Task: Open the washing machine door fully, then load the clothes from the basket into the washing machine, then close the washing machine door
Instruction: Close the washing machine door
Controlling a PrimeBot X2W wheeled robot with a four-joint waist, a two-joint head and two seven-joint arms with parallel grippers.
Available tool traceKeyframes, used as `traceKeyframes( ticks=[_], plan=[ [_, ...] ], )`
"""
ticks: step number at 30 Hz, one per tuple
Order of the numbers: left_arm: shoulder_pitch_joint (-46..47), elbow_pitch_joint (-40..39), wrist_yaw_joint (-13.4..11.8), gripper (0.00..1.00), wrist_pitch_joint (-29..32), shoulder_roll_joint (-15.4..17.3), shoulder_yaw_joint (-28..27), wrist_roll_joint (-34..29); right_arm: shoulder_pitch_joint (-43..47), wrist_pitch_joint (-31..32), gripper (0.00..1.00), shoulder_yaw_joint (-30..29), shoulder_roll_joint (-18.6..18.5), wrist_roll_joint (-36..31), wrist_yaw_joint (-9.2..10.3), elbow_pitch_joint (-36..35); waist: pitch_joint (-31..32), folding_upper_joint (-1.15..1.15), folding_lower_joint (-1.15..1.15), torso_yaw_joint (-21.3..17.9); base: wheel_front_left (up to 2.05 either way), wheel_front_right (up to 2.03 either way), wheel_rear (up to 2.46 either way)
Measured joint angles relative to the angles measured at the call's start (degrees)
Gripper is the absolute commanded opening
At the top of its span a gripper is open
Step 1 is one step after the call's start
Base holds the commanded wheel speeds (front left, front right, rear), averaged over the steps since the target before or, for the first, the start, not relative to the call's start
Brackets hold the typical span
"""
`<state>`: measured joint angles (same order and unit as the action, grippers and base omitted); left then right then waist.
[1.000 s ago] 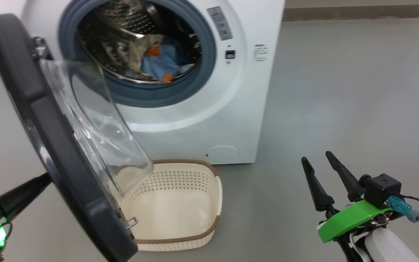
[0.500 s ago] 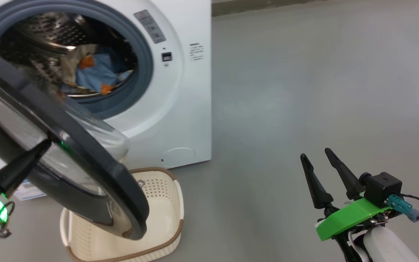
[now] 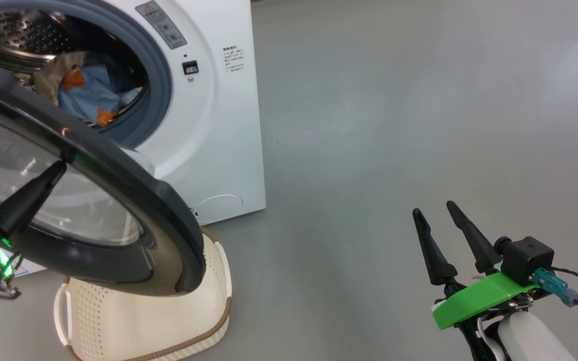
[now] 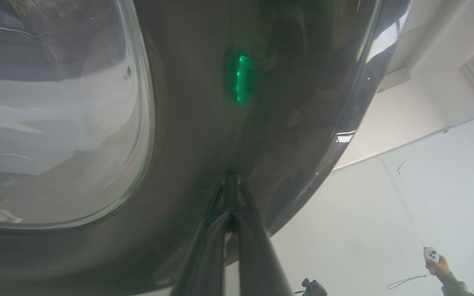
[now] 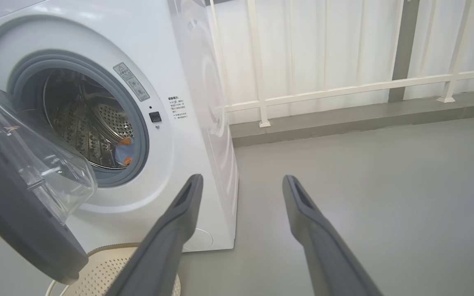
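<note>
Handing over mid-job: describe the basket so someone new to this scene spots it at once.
Find the big white washing machine on the grey floor. On the floor in front, partly under the open washing machine door, sits the basket. It alone is small and cream, with perforated sides, a brown rim and a white side handle.

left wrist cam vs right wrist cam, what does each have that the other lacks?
Left wrist: shut left gripper with its tips at the black rim of the door, a green glow reflected there, a person's hand holding a white controller. Right wrist: open right gripper, the washing machine with clothes in its drum, the basket, a white railing. Both: the door and its clear glass.
</note>
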<state>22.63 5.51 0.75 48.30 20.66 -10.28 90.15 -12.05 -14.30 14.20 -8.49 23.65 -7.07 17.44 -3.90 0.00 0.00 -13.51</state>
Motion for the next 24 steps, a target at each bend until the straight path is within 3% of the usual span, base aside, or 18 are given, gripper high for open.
traceKeyframes(
  ticks=[15, 17, 18, 19, 20, 24],
  plan=[
    [1.2, 1.4, 1.8, 0.00, -0.7, 0.0, 0.5, -1.4, 0.0, 0.0, 1.00, -0.8, 0.6, -0.5, 0.00, -0.1, 0.0, 0.00, 0.00, 3.9, 0.00, 0.00, 0.00],
    [1.2, 1.5, 2.3, 0.35, -1.5, 0.3, 0.0, -2.1, 0.0, 0.0, 1.00, -0.9, 0.6, -0.5, 0.00, -0.1, 0.1, 0.00, 0.00, 4.5, 0.00, 0.00, 0.00],
    [1.2, 1.6, 2.3, 0.35, -1.8, 0.6, -0.1, -2.8, 0.0, 0.0, 1.00, -0.9, 0.6, -0.5, 0.00, -0.1, 0.1, 0.00, 0.00, 4.8, 0.00, 0.00, 0.00],
    [1.1, 1.7, 2.5, 0.58, -2.0, 1.1, -0.2, -3.6, 0.0, 0.0, 1.00, -0.9, 0.5, -0.5, 0.00, -0.1, 0.2, 0.00, 0.00, 5.1, 0.00, 0.00, 0.00],
    [1.1, 1.7, 2.9, 1.00, -2.5, 1.3, -0.4, -4.1, 0.0, 0.0, 1.00, -0.9, 0.5, -0.5, 0.00, -0.1, 0.2, 0.00, 0.00, 5.4, 0.00, 0.00, 0.00],
    [0.3, 1.7, 3.9, 1.00, -4.6, 1.7, -0.8, -6.2, 0.0, 0.0, 1.00, -1.1, 0.3, -0.5, 0.00, -0.1, 0.3, 0.00, 0.00, 6.6, 0.00, 0.00, 0.00]
  ],
)
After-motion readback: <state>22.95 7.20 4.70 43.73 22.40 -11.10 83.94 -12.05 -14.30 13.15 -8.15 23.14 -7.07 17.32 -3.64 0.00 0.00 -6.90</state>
